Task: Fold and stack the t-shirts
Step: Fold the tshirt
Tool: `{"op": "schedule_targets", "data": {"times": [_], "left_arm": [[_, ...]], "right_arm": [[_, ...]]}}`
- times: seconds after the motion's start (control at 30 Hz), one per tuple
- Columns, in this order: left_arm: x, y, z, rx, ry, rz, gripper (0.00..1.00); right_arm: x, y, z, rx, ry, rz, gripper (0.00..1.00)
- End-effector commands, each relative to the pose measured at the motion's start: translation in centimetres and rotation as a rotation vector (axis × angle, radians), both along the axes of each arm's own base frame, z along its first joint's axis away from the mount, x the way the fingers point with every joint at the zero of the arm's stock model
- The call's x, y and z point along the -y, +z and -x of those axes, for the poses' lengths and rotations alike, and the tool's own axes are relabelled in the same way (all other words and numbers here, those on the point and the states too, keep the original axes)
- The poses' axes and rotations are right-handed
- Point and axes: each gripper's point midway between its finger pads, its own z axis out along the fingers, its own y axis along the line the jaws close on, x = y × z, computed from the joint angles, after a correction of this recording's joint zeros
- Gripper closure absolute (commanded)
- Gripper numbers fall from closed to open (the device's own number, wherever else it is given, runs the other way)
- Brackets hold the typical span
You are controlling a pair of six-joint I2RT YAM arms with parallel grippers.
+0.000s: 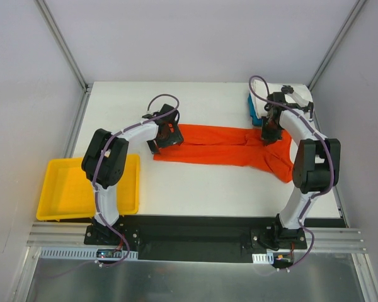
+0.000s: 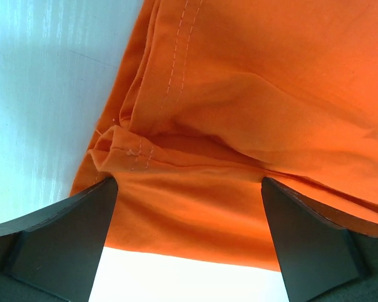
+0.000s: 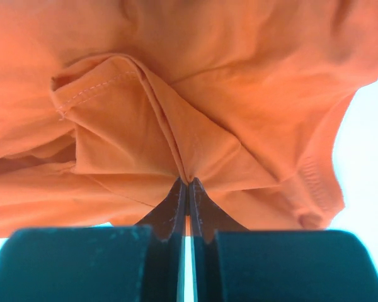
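Pinched tight in right tool (image 3: 188, 184): fold of orange t-shirt (image 1: 220, 146), spread mid-bench (image 1: 195, 189), likely for stretching flat. Left tool (image 2: 189, 189) spread apart over hem, ready to grip.

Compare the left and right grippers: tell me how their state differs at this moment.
The left gripper is open, fingers spread wide over the orange t-shirt's hemmed edge; the right gripper is shut, pinching a fold of it. The left works the shirt's left end, the right the right end, near the stacked shirts. Both are at the same orange t-shirt.
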Motion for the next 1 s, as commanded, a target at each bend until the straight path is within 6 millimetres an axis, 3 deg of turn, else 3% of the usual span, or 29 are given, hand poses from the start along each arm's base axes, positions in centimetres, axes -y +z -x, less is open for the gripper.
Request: {"op": "schedule_targets", "data": {"times": [0.0,0.2,0.33,0.47,0.57,0.8,0.83,0.87,0.97], "left_arm": [[-1.4,-0.5,-0.4,-0.003,0.033,-0.036,0.01],[-2.7,-1.3,0.0,-0.04,0.068,-0.028,0.01],[-4.0,-1.6,0.9,-0.063,0.087,-0.041,0.01],[-4.9,-1.7,1.6,-0.073,0.098,-0.056,0.01],[-5.2,-1.8,1.9,-0.078,0.101,-0.064,0.01],[-5.4,-1.7,1.9,-0.077,0.098,-0.069,0.01],[-5.4,-1.7,1.9,-0.076,0.095,-0.071,0.01],[-5.4,-1.6,1.9,-0.074,0.096,-0.072,0.01],[-5.6,-1.5,1.9,-0.071,0.1,-0.078,0.01]], "right_arm": [[2.0,1.2,0.0,-0.056,0.078,0.107,0.99],[-1.5,-0.7,1.2,-0.153,0.188,-0.071,0.96],[-1.8,-1.9,2.0,-0.186,0.182,-0.099,0.89],[-2.2,-2.0,1.5,-0.165,0.171,-0.117,0.7],[-2.8,-1.5,0.9,-0.132,0.169,-0.15,0.63],[-4.3,-0.5,0.1,-0.071,0.161,-0.25,0.64],[-4.4,-0.5,0.0,-0.067,0.158,-0.253,0.71],[-4.3,-0.6,0.0,-0.07,0.154,-0.252,0.86],[-3.7,-0.9,0.2,-0.087,0.127,-0.225,0.88]]}}
